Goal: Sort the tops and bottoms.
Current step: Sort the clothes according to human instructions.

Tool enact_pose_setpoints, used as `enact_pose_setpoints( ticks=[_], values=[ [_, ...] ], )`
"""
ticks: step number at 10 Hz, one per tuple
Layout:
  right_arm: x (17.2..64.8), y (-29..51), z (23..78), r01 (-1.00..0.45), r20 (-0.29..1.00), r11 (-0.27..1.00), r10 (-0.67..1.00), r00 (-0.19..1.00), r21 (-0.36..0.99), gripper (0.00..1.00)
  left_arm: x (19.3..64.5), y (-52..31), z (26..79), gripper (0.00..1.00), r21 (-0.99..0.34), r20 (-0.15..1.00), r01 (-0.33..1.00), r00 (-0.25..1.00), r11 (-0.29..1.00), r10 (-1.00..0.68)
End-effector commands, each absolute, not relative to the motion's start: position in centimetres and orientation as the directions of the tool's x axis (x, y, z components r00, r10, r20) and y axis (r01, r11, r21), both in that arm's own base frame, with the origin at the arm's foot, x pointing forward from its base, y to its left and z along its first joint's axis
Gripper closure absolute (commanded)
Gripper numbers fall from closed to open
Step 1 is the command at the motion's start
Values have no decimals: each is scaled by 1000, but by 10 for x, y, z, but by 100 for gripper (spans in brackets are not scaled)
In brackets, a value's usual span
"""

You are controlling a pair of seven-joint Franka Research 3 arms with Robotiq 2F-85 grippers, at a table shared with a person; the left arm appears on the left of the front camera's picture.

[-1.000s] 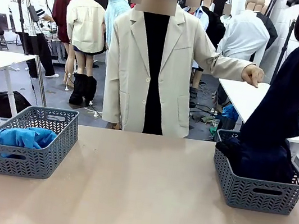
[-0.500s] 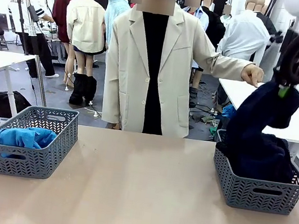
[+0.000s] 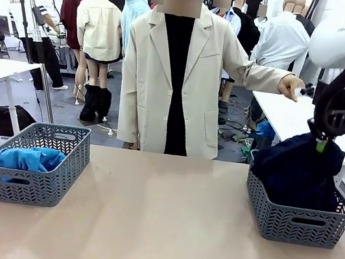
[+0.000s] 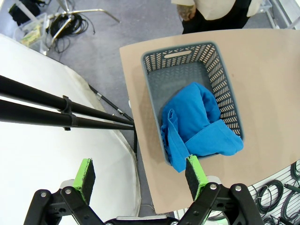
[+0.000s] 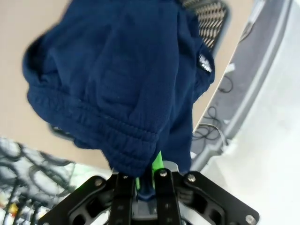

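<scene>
The right tool (image 3: 320,144) hangs directly above the grey basket (image 3: 294,221) at the right end of the tabletop (image 3: 156,232), its pads clenched on the waistband of a dark navy garment (image 3: 301,169), one of the bottoms; the cloth drops straight down from the pads and most of its bulk already sits heaped inside that basket, so the garment's long axis runs vertically, from the grip down into the container. Judged from this, the coming move is a plain release or a short further drop, with nothing to carry sideways. In the right wrist view the same navy fabric (image 5: 117,84) bunches close over the pinched fingers, the elastic hem nearest them, and the basket's lattice wall shows beyond it. The person's hand (image 3: 291,87) is stretched out near the right arm, above and behind the basket, apart from the cloth, and could get in the way if the arm rises. Well away at the left end, the other grey basket (image 3: 35,170) holds the bright blue top (image 3: 20,158), one fold spilling over its rim. The left tool (image 4: 140,176) hovers high above that basket with its fingers spread wide and holding nothing
</scene>
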State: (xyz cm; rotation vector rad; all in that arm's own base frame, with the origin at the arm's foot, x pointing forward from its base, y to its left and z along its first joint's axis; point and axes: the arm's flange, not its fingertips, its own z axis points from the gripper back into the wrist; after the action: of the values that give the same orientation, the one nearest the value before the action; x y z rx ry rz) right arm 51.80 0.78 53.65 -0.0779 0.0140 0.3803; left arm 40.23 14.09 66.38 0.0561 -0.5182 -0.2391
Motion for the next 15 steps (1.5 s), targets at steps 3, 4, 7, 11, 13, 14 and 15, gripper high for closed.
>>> enact_pose_setpoints(
  ticks=[3,4,7,11,13,14,15],
  values=[
    [515,-6,509,-325,-44,945,324,945,-36,93,403,141,667,0,103,479,204,848,973,-229],
    [516,-3,518,-331,-16,942,331,944,-49,74,403,141,667,0,103,479,204,848,973,-229],
    [517,7,553,-376,29,924,379,925,-62,17,403,141,667,0,103,479,204,848,973,-229],
    [523,9,619,-353,142,924,373,917,-148,0,403,141,667,0,103,479,204,848,973,-229],
    [523,9,654,-354,216,923,381,899,-155,0,403,141,667,0,103,479,204,848,973,-229],
    [525,11,667,-354,246,923,382,891,-152,0,403,141,667,0,103,479,204,848,973,-229],
    [528,12,677,-351,270,923,383,883,-160,0,403,141,667,0,103,479,204,848,973,-229]
  ],
)
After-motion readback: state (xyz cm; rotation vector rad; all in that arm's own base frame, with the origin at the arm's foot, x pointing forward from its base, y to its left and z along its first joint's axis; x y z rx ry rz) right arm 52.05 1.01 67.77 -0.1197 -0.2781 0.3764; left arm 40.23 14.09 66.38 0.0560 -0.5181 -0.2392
